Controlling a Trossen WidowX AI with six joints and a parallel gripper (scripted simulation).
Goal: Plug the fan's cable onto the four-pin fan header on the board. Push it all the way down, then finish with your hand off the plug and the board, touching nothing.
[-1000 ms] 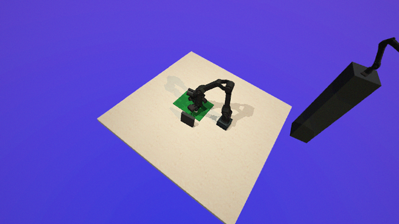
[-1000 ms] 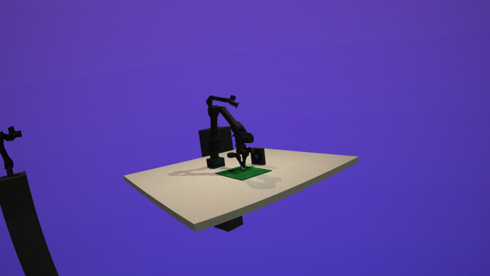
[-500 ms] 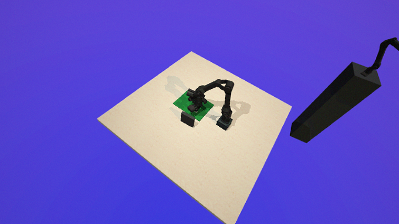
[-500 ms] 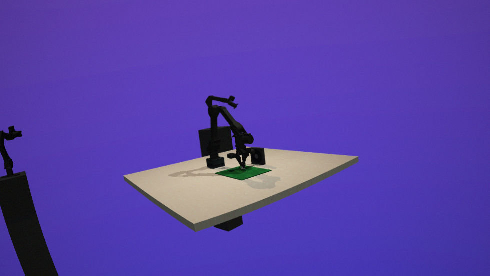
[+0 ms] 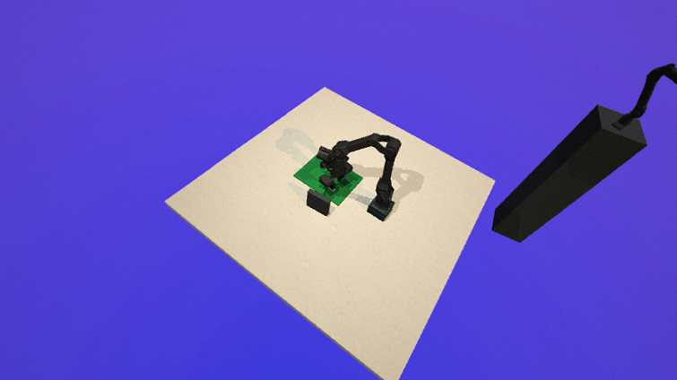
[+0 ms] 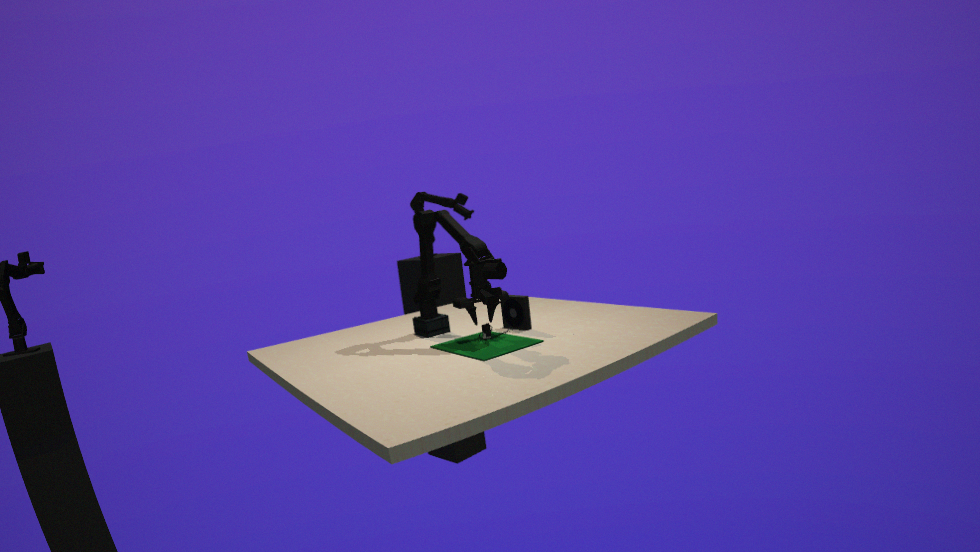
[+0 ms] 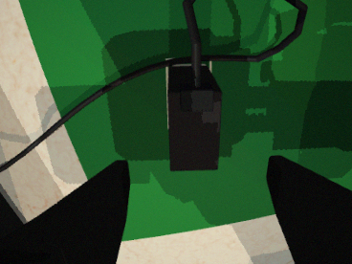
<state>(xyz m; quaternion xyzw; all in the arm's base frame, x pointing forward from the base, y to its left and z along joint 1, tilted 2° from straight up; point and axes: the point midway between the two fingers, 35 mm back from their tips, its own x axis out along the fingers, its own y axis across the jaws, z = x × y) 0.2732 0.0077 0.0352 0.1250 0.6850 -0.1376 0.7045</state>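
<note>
The black plug stands upright at the pale header on the green board. Only thin pale edges of the header show around the plug in the wrist view; the pins are hidden, and how deep the plug sits cannot be told exactly. The black cable rises from the plug's top and loops across the board. My gripper is open, with one finger on each side of the plug and a gap to both. Its tips are just above the plug in the exterior view.
The dark square fan stands upright on the pale table, beside the board's edge. The arm's base is on the board's other side. A second arm stands on a dark pillar away from the table.
</note>
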